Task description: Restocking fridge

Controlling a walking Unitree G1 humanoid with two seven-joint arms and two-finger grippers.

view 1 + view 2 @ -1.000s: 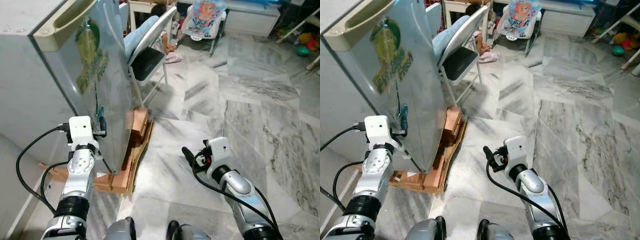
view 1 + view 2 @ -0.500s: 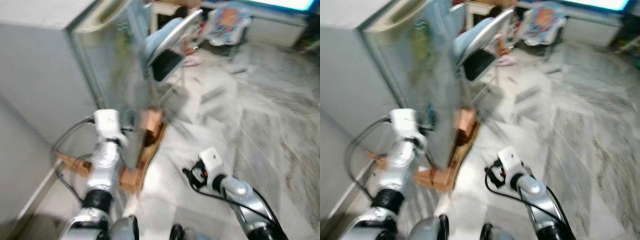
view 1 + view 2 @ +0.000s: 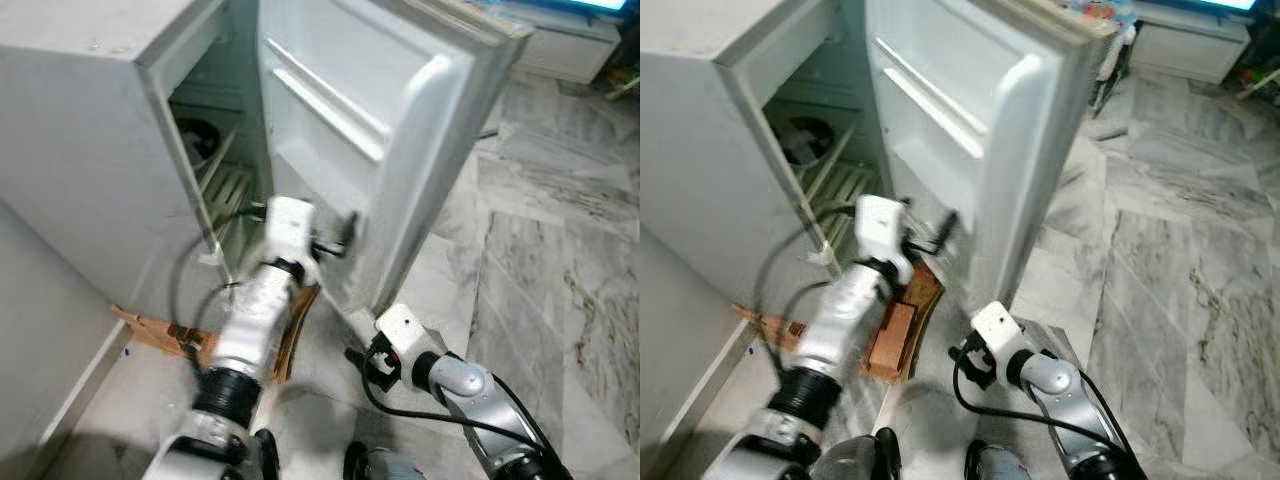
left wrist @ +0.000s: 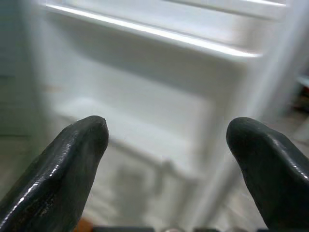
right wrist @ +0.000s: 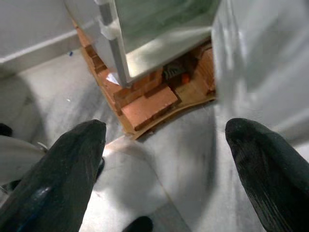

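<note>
The small white fridge [image 3: 90,150] stands with its door [image 3: 370,110] swung wide to the right, showing empty white door shelves [image 4: 159,38]. My left gripper [image 3: 345,232] is raised in front of the lower inside of the door, open with nothing between its fingers [image 4: 72,159]. A wire shelf [image 3: 225,188] and a dark round object [image 3: 198,140] sit inside the cabinet. My right gripper [image 3: 358,358] hangs low over the floor near the door's bottom corner, open and empty, pointing toward the fridge base [image 5: 145,63].
The fridge rests on orange bricks [image 3: 895,335] and cardboard [image 3: 150,330] that stick out in front of it. Grey marbled floor [image 3: 540,240] stretches to the right. A grey wall [image 3: 40,330] runs along the left side of the fridge.
The fridge door has swung from shut to wide open, and my left gripper has moved right with it. The camera has shifted. My right gripper stays low.
</note>
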